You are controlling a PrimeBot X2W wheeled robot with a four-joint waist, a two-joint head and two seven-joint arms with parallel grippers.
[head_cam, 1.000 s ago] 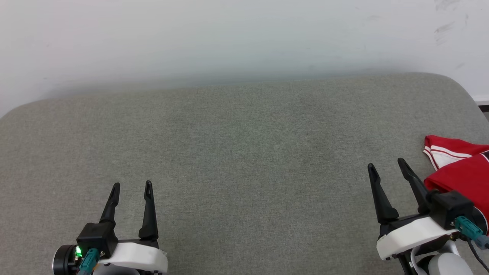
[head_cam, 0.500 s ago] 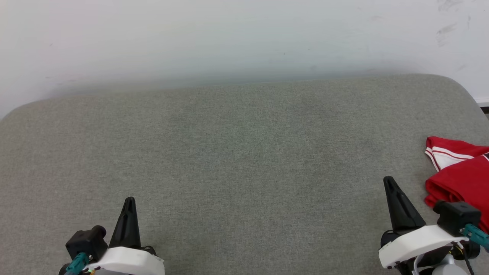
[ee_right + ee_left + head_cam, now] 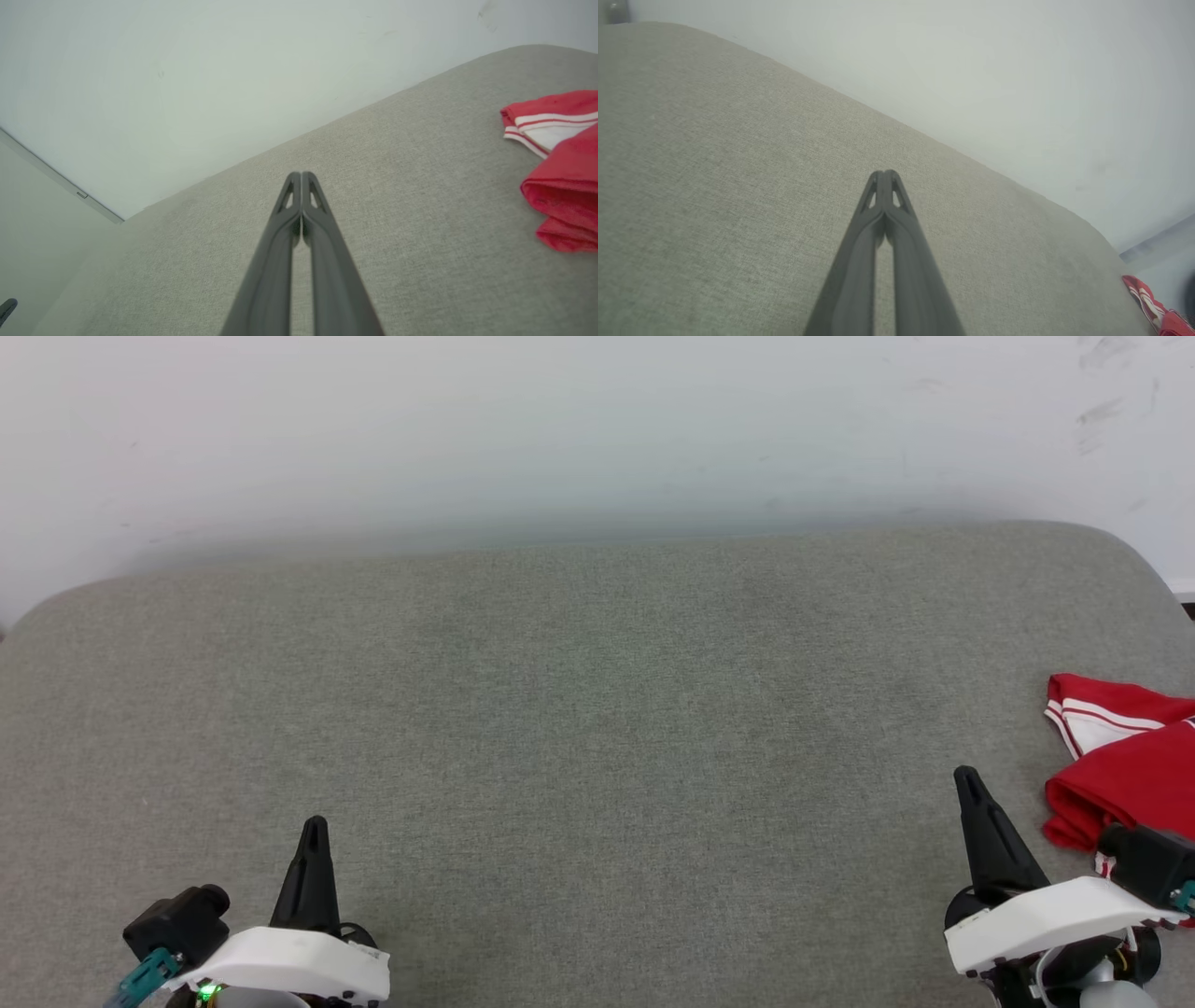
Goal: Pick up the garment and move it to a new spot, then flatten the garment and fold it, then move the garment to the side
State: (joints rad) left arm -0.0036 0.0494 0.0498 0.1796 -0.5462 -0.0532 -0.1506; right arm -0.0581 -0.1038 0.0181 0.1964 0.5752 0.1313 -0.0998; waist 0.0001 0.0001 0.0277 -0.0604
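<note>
The garment (image 3: 1116,765) is a red T-shirt with a white, red-striped sleeve, lying bunched at the right edge of the grey cushioned surface (image 3: 579,709). In the right wrist view the garment (image 3: 560,172) sits to the right of my fingers, apart from them. My right gripper (image 3: 965,777) is shut and empty, just left of the cloth. At the lower left my left gripper (image 3: 315,825) is also shut, holding nothing. A small red corner of the garment (image 3: 1153,308) shows in the left wrist view.
A pale wall (image 3: 560,429) rises right behind the surface's far edge. The cushion's rounded right corner (image 3: 1130,555) is near the garment. Bare grey fabric stretches between the two grippers.
Both grippers have gone from open to shut, their fingers meeting on nothing. Both arms have drawn slightly back toward the bottom edge. The garment lies as before.
</note>
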